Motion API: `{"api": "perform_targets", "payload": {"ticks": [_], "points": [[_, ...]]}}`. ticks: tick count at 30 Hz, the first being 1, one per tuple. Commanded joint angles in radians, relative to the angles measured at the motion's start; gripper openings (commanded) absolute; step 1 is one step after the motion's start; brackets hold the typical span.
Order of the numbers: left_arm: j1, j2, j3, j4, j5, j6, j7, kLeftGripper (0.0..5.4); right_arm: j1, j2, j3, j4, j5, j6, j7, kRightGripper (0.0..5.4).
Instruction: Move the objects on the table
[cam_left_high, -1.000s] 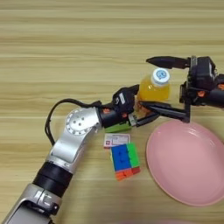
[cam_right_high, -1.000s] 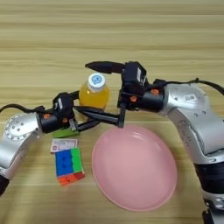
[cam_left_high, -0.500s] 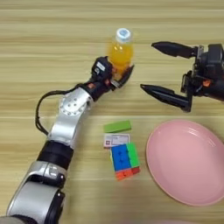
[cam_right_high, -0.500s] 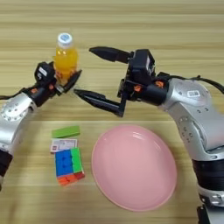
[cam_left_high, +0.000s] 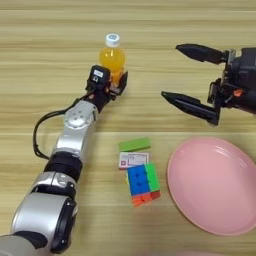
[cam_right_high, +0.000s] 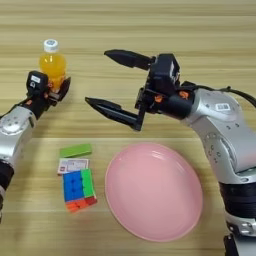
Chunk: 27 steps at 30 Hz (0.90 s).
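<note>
My left gripper (cam_left_high: 111, 84) sits at the base of the orange bottle (cam_left_high: 112, 56), fingers closed about its lower body; bottle upright, white cap up, toward the table's (cam_left_high: 45, 30) far edge, left of centre. My right gripper (cam_right_high: 111, 82) hangs to the bottle's right, well apart from it, fingers spread wide, holding nothing. Nearer my edge: green block (cam_left_high: 134, 145), red-and-white packet (cam_left_high: 132, 160) touching it, puzzle cube (cam_left_high: 142, 183) just beside the packet. Pink plate (cam_left_high: 215, 185) lies right of these, under the right gripper's near side.
</note>
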<state>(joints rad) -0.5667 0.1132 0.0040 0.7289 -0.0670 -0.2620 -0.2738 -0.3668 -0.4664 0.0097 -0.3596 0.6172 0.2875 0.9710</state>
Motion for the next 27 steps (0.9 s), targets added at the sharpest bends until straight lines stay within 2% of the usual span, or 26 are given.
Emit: {"api": "perform_targets", "payload": {"ticks": [1,16,27], "points": [[0.025,-0.02,-0.03,-0.046,0.026,-0.025,-0.006,3.38,0.0,0.003,-0.007,-0.018,0.013,-0.012,-0.001,5.4],[0.158,-0.057,-0.067,-0.091,0.058,0.005,0.024,3.38,-0.003,0.012,0.003,-0.018,0.009,-0.023,-0.002,5.4],[0.188,-0.056,-0.069,-0.061,0.083,-0.001,0.052,3.38,0.005,0.01,0.006,-0.027,0.008,-0.027,-0.001,5.4]]}}
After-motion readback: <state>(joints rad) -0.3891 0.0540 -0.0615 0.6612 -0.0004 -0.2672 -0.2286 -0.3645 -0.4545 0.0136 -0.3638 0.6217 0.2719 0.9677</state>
